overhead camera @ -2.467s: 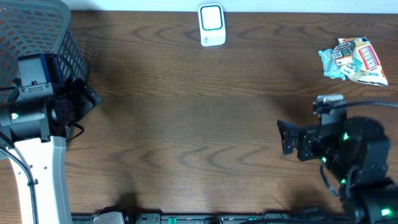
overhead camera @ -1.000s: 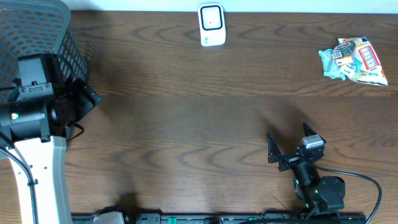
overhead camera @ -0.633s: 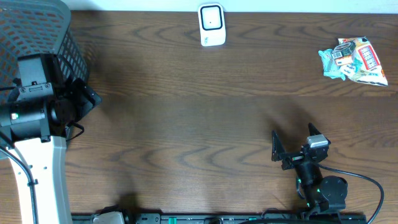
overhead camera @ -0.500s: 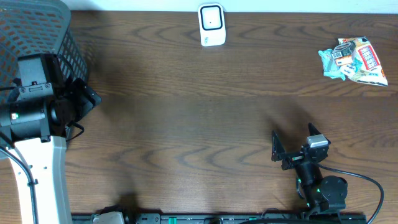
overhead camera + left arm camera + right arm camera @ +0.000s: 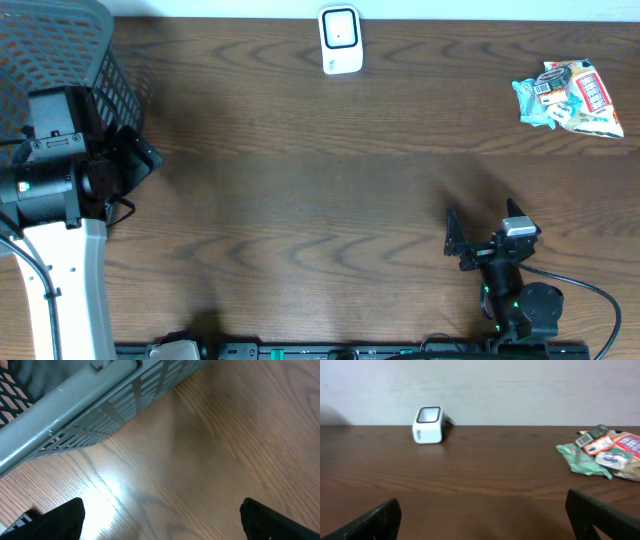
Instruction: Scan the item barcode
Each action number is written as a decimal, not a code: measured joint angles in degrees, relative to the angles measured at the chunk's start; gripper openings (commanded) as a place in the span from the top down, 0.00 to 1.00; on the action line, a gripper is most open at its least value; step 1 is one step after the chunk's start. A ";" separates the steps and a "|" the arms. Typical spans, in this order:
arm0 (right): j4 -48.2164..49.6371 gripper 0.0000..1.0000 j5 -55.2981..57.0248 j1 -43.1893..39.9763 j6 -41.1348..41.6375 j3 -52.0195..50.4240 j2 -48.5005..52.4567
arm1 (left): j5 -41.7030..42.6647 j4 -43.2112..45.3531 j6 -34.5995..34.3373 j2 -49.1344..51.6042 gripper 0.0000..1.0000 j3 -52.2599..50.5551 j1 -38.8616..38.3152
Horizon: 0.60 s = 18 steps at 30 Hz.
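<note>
The item, a crumpled snack packet [image 5: 568,97] with a barcode label, lies at the table's far right back; the right wrist view shows the packet [image 5: 602,455] to the right. A white scanner [image 5: 340,40] with a blue-edged window stands at the back middle, and the right wrist view has the scanner [image 5: 428,424] at the left. My right gripper [image 5: 486,232] sits over the right middle of the table, open and empty, aimed toward the back wall [image 5: 485,517]. My left gripper [image 5: 143,158] is open and empty over bare wood beside the basket [image 5: 162,520].
A grey mesh basket [image 5: 60,50] fills the back left corner, its slatted wall [image 5: 100,405] close above the left gripper. The dark wooden table [image 5: 300,200] spans the view between both arms. A pale wall [image 5: 520,385] runs behind the table.
The right arm came down over the right middle of the table, then crept slightly to the right. The left arm, packet and scanner stayed put.
</note>
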 measured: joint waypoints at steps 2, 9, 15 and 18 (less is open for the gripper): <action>-0.11 0.01 0.79 0.00 -0.26 0.00 0.00 | 0.00 0.00 0.00 0.00 0.02 0.00 0.00; -0.52 0.01 4.20 0.28 -1.97 0.00 0.00 | 0.00 0.02 0.00 0.00 0.03 0.00 0.00; -0.68 0.01 5.46 0.66 -3.58 0.00 0.00 | 0.00 0.00 0.00 0.00 0.02 0.00 0.00; -0.68 0.01 5.62 0.66 -3.67 0.00 0.00 | 0.00 0.02 0.00 0.00 0.02 0.00 0.00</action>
